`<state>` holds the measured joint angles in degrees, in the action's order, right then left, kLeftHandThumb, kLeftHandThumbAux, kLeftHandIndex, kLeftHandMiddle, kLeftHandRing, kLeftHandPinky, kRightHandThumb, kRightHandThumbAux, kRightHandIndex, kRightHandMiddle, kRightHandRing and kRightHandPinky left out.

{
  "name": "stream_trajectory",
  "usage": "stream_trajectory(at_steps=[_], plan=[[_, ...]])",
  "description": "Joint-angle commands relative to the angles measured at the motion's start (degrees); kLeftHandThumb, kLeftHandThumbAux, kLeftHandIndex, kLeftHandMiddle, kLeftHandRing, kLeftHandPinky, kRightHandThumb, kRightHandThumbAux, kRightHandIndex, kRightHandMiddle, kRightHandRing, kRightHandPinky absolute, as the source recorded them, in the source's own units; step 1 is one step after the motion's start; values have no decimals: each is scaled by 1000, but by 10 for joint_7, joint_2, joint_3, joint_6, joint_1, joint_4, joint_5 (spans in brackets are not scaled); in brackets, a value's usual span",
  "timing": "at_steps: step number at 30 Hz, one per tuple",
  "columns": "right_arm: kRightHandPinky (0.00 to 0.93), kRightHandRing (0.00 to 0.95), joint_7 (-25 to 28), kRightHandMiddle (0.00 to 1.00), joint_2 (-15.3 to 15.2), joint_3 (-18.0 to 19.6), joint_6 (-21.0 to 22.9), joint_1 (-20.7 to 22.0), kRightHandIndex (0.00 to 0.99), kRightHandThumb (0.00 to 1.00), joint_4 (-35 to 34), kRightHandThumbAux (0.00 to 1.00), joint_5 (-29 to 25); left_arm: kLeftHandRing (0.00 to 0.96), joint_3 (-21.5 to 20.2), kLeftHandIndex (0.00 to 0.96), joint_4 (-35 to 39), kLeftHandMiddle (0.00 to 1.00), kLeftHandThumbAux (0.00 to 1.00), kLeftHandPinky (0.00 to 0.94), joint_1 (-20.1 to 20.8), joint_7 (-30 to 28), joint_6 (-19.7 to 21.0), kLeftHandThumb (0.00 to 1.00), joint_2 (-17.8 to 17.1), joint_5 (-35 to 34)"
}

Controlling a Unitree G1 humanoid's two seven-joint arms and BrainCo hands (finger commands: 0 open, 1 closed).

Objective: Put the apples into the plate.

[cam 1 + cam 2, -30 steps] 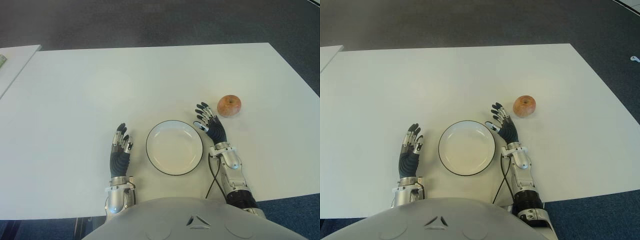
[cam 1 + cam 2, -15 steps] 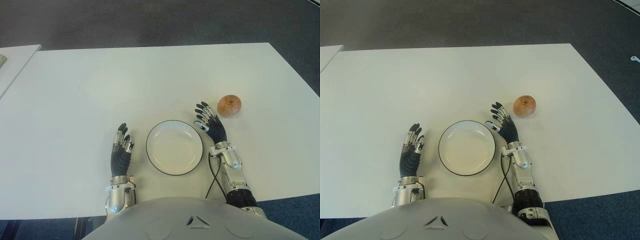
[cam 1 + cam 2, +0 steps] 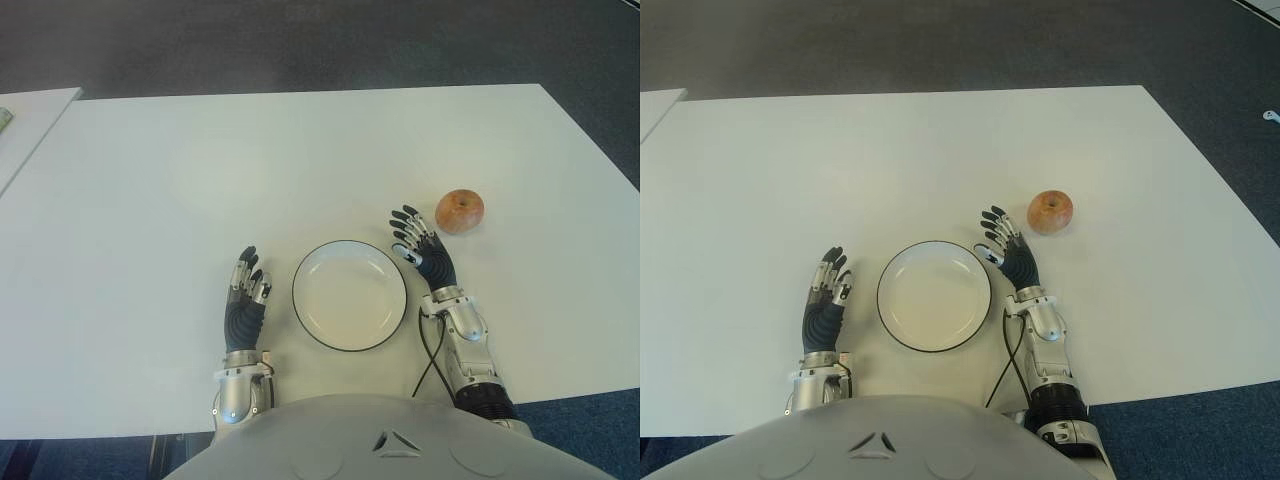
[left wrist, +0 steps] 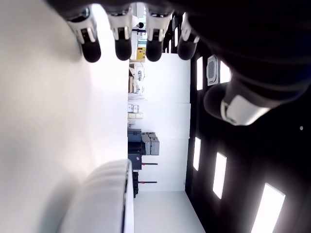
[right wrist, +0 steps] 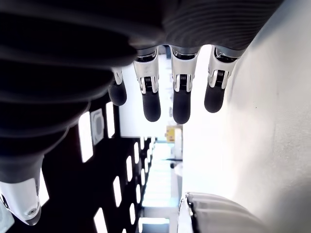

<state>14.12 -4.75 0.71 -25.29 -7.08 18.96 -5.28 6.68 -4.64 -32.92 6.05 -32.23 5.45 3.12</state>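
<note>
Apple point(image 3: 459, 211) beyond right hand point(image 3: 421, 247), beside plate point(image 3: 304, 318).

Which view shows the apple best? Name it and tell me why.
Either eye view: the apple sits whole and unobstructed on the table, apart from the plate, just beyond the open right hand. Neither wrist view shows the apple, only fingers, table and the room beyond.

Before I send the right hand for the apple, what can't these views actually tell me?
- Apple: its underside and far side are hidden in both eye views, and neither wrist view shows it.
- Right hand and left hand: whether they touch the table is unclear from above.
- Plate: neither wrist view shows it.
- More apples: only one is in view.
</note>
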Motion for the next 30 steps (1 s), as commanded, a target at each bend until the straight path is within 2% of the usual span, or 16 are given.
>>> stream_trajectory(at_steps=[1, 6, 9, 10, 12, 16, 20, 22, 26, 30], plan=[[177, 159, 7, 168, 1, 3, 31, -39, 74, 127, -8, 585, -15, 0, 1, 5, -12, 7, 494, 8, -15, 2, 24, 121, 10, -6], [171, 147, 10, 148, -6, 6, 37, -44, 68, 146, -57, 586, -17, 0, 1, 7, -10, 8, 492, 19, -14, 5, 26, 125, 10, -4], [178, 139, 2, 137, -8, 6, 17, -39, 87, 164, -74, 590, -3, 0, 1, 9, -11, 11, 491, 24, -13, 5, 24, 127, 10, -5], [136, 120, -7, 128, -10, 5, 6, -35, 106, 200, -80, 571, 13, 0, 1, 9, -13, 10, 488, 23, -12, 4, 24, 126, 10, -6], [114, 105, -19, 118, -15, 4, -11, -30, 117, 205, -87, 588, 35, 0, -1, 8, -15, 9, 485, 21, -9, 4, 24, 125, 9, -6], [137, 99, -39, 118, -40, 11, -54, -7, 126, 249, -88, 603, 82, 0, -4, 8, -21, 8, 483, 28, -4, 8, 20, 125, 10, -5], [167, 115, -49, 128, -66, 12, -62, 36, 122, 324, -105, 591, 114, 0, -5, 7, -24, 11, 489, 36, -1, 9, 18, 128, 10, -4], [164, 119, -60, 132, -75, 8, -73, 58, 120, 344, -114, 582, 142, 0, -5, 8, -24, 13, 495, 30, -1, 7, 20, 131, 10, -7], [135, 109, -127, 123, -119, 7, -166, 96, 107, 358, -74, 569, 255, 2, -4, 10, -29, 19, 502, 31, 5, 2, 24, 129, 10, -13], [128, 108, -189, 116, -161, 3, -189, 132, 98, 339, -46, 548, 351, 5, -3, 7, -33, 22, 499, 28, 10, -1, 23, 126, 9, -18]])
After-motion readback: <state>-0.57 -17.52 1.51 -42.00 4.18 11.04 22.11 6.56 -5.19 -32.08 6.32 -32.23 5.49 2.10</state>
